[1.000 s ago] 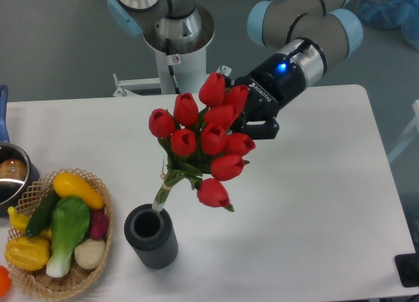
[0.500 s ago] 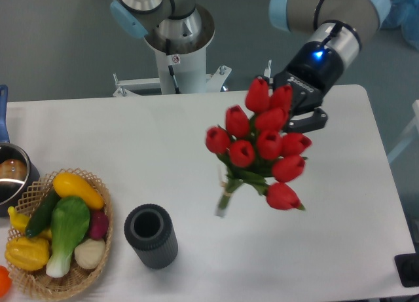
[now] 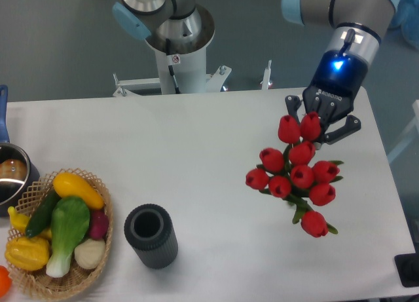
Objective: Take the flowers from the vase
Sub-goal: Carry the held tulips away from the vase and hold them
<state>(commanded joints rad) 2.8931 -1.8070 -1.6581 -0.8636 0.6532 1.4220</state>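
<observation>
The black two-finger gripper (image 3: 319, 130) of the grey and pale-blue robot arm points mostly sideways over the table, a blue light glowing on its wrist; its jaws are closed on the bunch of red tulip buds with green stems and leaves (image 3: 296, 176), though the buds hide the exact points of contact; the flowers hang below the gripper over the right side of the white table (image 3: 196, 151), buds facing the camera, the stems mostly hidden behind them; the short dark grey ribbed vase (image 3: 151, 236) stands upright well apart to the left, near the front edge, its round mouth open and holding nothing; just left of it sits a wicker basket (image 3: 62, 279) holding yellow, green and white vegetables; at the far left edge, partly cut off, is a shiny metal pot with a blue handle (image 3: 11, 172).
</observation>
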